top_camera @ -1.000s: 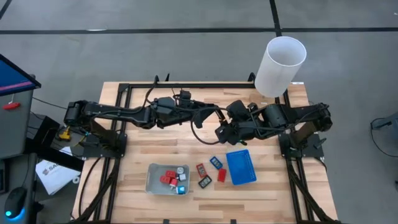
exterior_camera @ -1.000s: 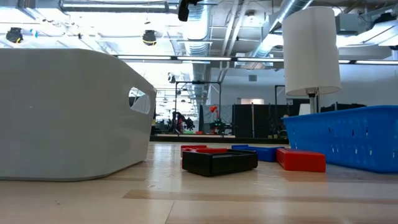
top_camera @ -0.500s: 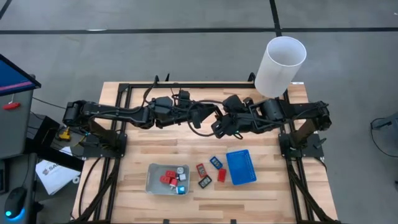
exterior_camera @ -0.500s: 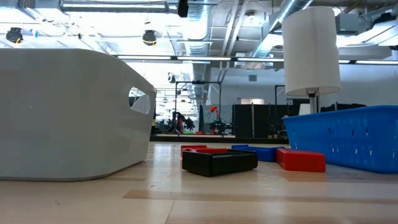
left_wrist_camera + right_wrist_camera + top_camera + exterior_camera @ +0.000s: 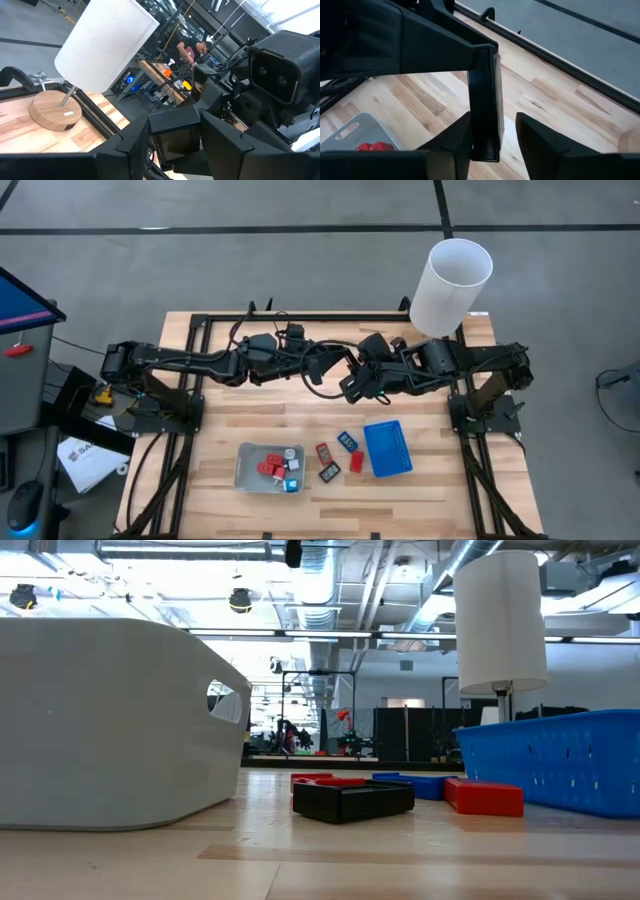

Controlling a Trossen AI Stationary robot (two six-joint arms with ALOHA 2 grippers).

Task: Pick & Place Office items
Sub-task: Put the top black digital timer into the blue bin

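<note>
The left gripper and right gripper met mid-desk, both spread around one flat black rectangular piece, apparently a handover. Nearer, the shallow grey plastic tray held several small red blocks; other office items lay loose left of the blue perforated tray

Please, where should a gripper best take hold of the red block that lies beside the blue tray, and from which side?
Probably from straight above, gripping its two short ends: the red block lies flat and low, and the blue tray crowds one long side.
</note>
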